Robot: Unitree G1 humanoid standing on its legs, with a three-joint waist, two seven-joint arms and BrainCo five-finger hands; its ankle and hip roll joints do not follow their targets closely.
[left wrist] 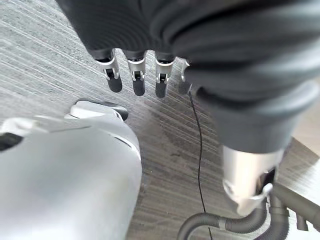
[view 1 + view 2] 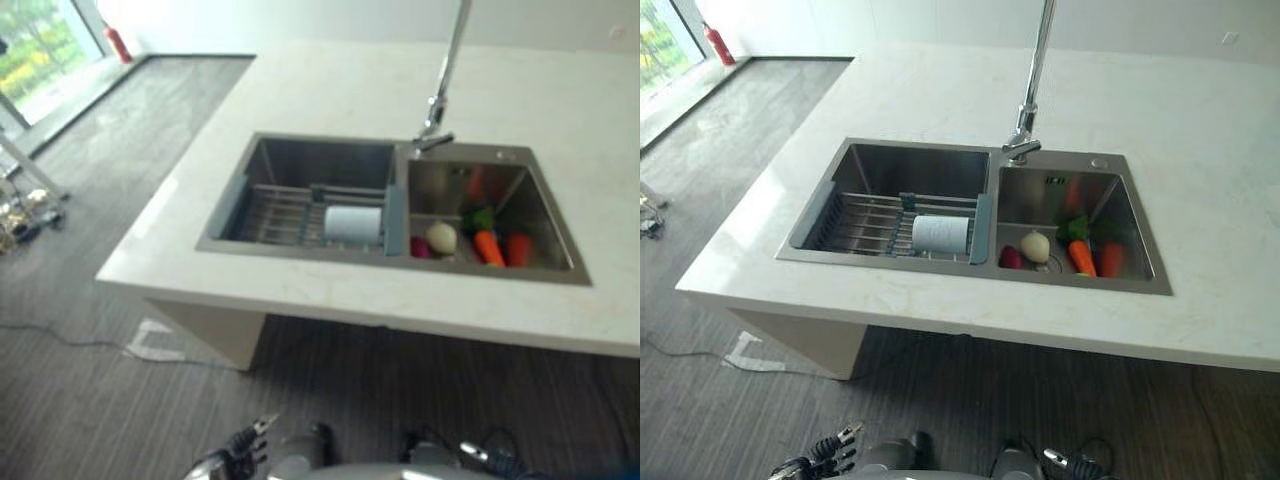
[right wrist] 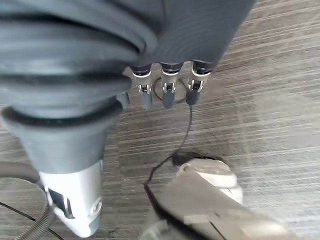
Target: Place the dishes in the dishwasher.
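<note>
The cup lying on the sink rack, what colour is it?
White; the cup shows best in the right eye view.

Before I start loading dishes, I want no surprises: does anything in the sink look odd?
Yes: the right basin holds vegetables, carrots and an onion, not dishes. One white cup lies on its side on the rack.

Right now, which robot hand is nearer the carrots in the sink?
Right. The right robot hand hangs low before the counter, roughly below the carrots in the right basin; the left robot hand hangs equally low, off toward the rack side.
</note>
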